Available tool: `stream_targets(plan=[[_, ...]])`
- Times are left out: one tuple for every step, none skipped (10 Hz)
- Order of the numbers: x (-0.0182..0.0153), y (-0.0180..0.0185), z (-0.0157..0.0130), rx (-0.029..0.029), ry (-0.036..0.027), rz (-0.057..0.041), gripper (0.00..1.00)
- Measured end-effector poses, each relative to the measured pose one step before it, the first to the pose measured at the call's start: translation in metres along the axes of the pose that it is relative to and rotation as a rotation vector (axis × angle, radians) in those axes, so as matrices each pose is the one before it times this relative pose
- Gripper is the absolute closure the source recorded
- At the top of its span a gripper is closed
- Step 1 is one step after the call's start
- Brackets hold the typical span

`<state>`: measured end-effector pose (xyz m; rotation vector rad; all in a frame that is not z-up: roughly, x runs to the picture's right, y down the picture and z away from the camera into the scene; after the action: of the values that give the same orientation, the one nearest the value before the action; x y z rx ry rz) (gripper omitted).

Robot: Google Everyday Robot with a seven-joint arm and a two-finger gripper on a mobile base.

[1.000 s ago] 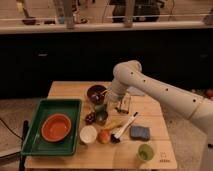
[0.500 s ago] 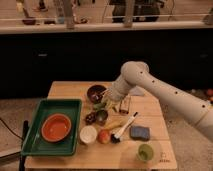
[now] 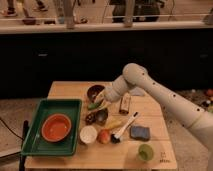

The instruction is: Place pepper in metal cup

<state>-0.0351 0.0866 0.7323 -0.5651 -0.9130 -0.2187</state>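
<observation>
The pepper, slim and green, is held in my gripper above the wooden table, in front of the dark brown bowl. The metal cup, small and grey, stands just in front of the pepper. My gripper is at the end of the white arm, which reaches in from the right. It holds the pepper by its right end, well above the table, above and behind the metal cup.
A green tray holding an orange bowl fills the table's left. In front of the cup are a white cup, a reddish fruit, a yellow item, a brush, a blue sponge and a green cup. A brown block stands under the arm.
My gripper has moved a little left and up. The pepper has moved with it; the cup has not moved.
</observation>
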Motion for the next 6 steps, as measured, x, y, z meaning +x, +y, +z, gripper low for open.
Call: stream_targets(plan=[[-0.00211,-0.00066,0.00385,-0.00083,-0.02725,-0.00776,1.0],[-0.00213,-0.00106,0.00312,0.00297,-0.03511,-0.00691,1.0],[-0.00084,0.00043,0.00217,0.00028,-0.02581,-0.00374,1.0],[-0.00053,0.00027,0.00185,0.00199,-0.02161,-0.00227,1.0],[0.00032,0.0017,0.00305,0.00801,-0.04811,-0.00096,1.0],[0.00055,0.00085,0.00111,0.00699,-0.02156,-0.00058,1.0]])
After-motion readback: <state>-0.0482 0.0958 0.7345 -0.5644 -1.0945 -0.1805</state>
